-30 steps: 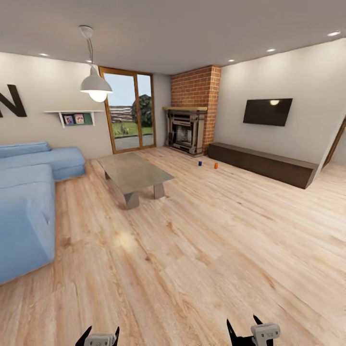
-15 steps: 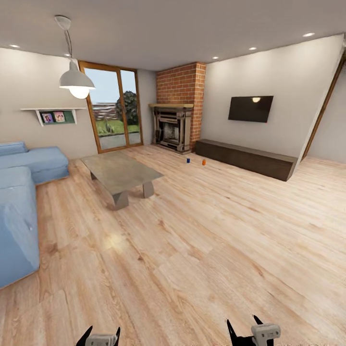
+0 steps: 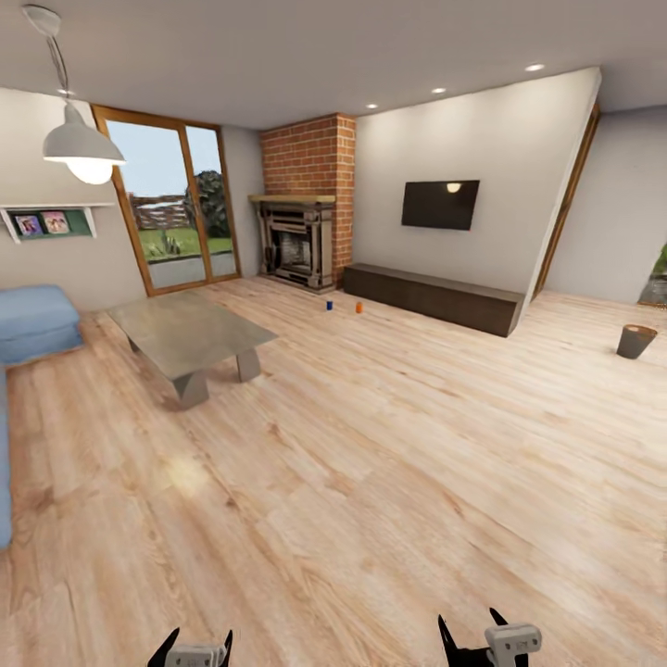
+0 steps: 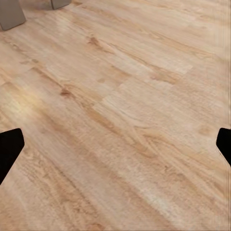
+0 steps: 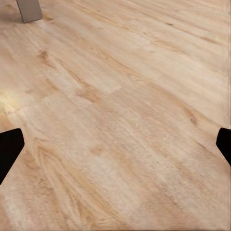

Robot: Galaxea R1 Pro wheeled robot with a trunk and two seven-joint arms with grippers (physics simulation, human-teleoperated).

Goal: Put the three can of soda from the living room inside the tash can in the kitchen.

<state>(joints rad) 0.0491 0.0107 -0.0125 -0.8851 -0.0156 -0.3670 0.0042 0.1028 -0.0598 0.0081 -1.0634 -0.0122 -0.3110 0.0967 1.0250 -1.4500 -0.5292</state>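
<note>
Far across the living room's wood floor, a dark blue can [image 3: 329, 305] and an orange can [image 3: 358, 307] stand close together between the brick fireplace [image 3: 298, 243] and the long dark low cabinet [image 3: 432, 296]. The second orange can is out of view. A small tapered bin [image 3: 635, 341], the trash can, stands on the floor at the far right. At the bottom of the head view, my left gripper [image 3: 198, 637] and right gripper [image 3: 469, 619] are both open and empty, far from the cans. In both wrist views the fingertips [image 4: 9, 147] [image 5: 9, 147] are spread wide over bare floor.
A grey coffee table [image 3: 185, 335] stands left of centre, with the blue sofa [image 3: 32, 320] at the left edge. A glass door is on the back wall and a TV [image 3: 440, 204] hangs above the cabinet. A wide stretch of wood floor lies between me and the cans.
The camera has turned to the right, so the room has slid left in the view and the bin has come into sight at the right. Both grippers keep their pose.
</note>
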